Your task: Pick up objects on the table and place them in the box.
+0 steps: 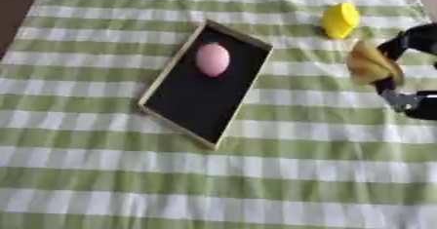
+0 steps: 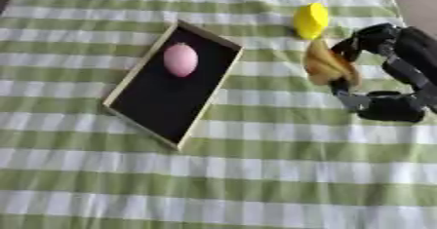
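Observation:
A shallow box [image 1: 170, 79] with a pale wooden rim and black bottom lies askew on the green-and-white checked cloth. A pink egg-shaped object [image 1: 212, 59] rests inside its far end. To the right, my right hand [image 2: 388, 94] comes in from the right edge, fingers and thumb curled round a tan, crescent-shaped object [image 2: 327, 65] that it holds well above the cloth. Just beyond that object sits a yellow rounded object [image 2: 310, 20] on the cloth. My left hand is out of sight.
The checked cloth [image 1: 213, 174] covers the table across the whole near half. A dark strip of floor shows at the far left corner [image 1: 13, 4].

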Robot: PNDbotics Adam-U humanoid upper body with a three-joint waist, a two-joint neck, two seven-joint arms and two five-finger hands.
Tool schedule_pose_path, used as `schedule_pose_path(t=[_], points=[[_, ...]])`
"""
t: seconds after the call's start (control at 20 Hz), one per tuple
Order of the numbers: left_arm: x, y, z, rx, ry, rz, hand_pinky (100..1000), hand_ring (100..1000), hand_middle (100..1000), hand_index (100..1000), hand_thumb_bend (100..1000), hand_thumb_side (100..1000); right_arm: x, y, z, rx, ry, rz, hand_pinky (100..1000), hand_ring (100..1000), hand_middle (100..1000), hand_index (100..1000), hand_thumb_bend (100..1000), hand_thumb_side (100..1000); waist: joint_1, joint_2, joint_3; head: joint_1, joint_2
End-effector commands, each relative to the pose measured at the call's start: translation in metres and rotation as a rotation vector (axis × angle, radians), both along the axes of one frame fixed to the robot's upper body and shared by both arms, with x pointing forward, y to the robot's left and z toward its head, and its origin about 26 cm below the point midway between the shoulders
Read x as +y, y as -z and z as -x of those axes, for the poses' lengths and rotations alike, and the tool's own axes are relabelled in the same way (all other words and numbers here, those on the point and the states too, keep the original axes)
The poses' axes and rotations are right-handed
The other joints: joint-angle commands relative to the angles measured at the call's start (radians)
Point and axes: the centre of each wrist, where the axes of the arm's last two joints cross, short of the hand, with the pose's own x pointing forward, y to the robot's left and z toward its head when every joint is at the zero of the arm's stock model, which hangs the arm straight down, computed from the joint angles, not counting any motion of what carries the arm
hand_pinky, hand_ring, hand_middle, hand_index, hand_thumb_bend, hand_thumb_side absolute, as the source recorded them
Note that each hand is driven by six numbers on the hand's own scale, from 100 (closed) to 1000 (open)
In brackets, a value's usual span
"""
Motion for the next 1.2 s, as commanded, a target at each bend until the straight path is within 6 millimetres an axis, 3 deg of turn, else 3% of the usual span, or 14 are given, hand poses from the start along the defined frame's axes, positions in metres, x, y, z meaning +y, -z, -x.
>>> schedule_pose_path(t=[0.05, 0.4, 0.75, 0.95, 1.2], points=[[0.001, -0.014, 0.003, -0.029, 0.0, -0.04, 723, 766, 684, 843, 100, 570, 0.006, -0.022, 0.0, -0.022, -0.081, 0.062, 731, 572, 100, 333, 100, 213, -0.001, -0.026, 0.007, -0.012, 0.002], [-0.008, -0.027, -0.003, -0.07, 0.038, -0.069, 728, 770, 686, 843, 100, 566, 0.036, -0.045, -0.009, -0.009, -0.241, 0.138, 730, 572, 100, 338, 100, 216, -0.006, -0.044, 0.051, -0.057, 0.012], [-0.025, -0.046, -0.005, -0.152, 0.088, -0.105, 735, 777, 689, 844, 100, 423, 0.07, -0.06, -0.021, 0.009, -0.319, 0.198, 723, 568, 107, 341, 100, 226, -0.007, -0.054, 0.102, -0.095, 0.016], [-0.033, -0.051, -0.006, -0.176, 0.107, -0.11, 736, 777, 689, 843, 100, 404, 0.084, -0.063, -0.039, -0.009, -0.324, 0.199, 719, 566, 123, 352, 100, 225, -0.005, -0.056, 0.111, -0.103, 0.018], [-0.035, -0.05, -0.006, -0.179, 0.116, -0.112, 735, 776, 688, 843, 100, 415, 0.096, -0.044, -0.072, 0.05, -0.303, 0.205, 726, 570, 139, 365, 100, 231, 0.0, -0.051, 0.11, -0.103, 0.012]])
